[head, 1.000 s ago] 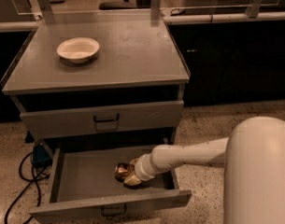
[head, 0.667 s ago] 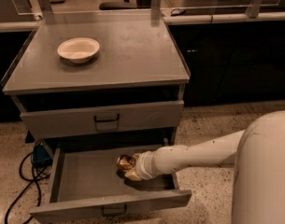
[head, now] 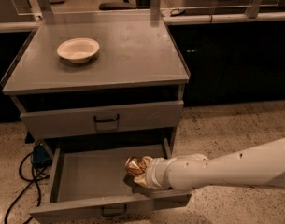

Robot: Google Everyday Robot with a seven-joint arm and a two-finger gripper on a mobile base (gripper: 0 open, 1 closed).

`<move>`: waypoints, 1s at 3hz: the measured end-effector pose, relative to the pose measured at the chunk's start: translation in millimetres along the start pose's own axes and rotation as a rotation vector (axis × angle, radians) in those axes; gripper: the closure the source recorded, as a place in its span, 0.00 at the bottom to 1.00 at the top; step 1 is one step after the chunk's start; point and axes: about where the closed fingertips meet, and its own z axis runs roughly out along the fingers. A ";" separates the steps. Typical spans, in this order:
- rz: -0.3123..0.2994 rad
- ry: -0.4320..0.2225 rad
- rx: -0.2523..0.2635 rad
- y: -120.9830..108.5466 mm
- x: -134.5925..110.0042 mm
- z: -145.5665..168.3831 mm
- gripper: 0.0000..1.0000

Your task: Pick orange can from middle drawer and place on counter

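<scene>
Currently: orange can (head: 134, 165) held by gripper (head: 141, 171), inside open middle drawer (head: 86, 178).
Can small, shiny, coppery, dented; fingers clamped around it, right of drawer centre. Beyond: grey counter (head: 132, 55), white bowl (head: 78, 49) at left.

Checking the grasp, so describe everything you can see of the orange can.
The orange can is small, shiny, coppery metal with dented sides. It is inside the open middle drawer, toward its right front; whether it rests on the floor I cannot tell. The gripper is against its right side, hiding part of it.
</scene>
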 end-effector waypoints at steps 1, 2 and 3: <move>0.000 0.001 -0.008 0.0 -0.8 1.7 1.00; -0.026 -0.027 0.015 -22.9 -27.6 -16.3 1.00; -0.056 -0.065 0.084 -87.5 -100.1 -72.9 1.00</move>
